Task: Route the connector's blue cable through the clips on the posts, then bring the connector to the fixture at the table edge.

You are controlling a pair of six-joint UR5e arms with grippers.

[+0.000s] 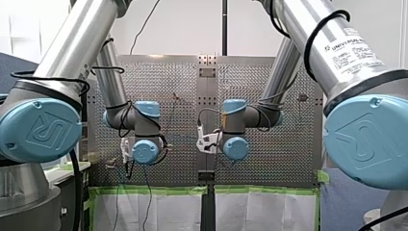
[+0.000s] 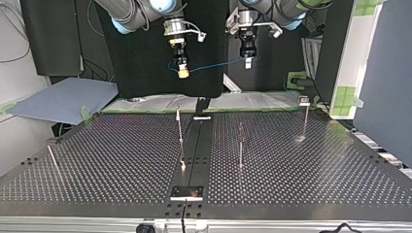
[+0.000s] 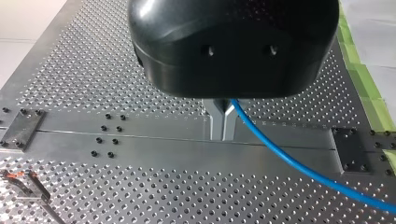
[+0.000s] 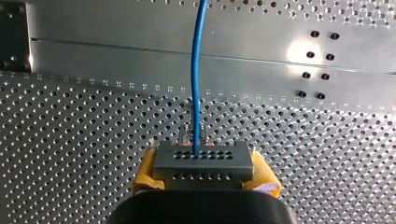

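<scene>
Right claw [image 4: 204,163]: is clamping the grey connector [image 4: 219,161] between its yellow pads [image 4: 145,175].
Connector: is sitting crosswise in that claw, its rows of holes facing outward, raised above the table [image 4: 70,116].
Blue cable [image 4: 196,70]: is leaving the connector's face and running straight ahead of the right claw, then sagging slightly across to the left claw.
Left claw [image 3: 223,123]: is pinching the cable between its metal fingers [image 3: 215,122], clenched tight on it, hanging near the right claw at about its height.
Posts [image 2: 180,127]: are standing upright on the table, well below both claws and apart from the cable.
</scene>
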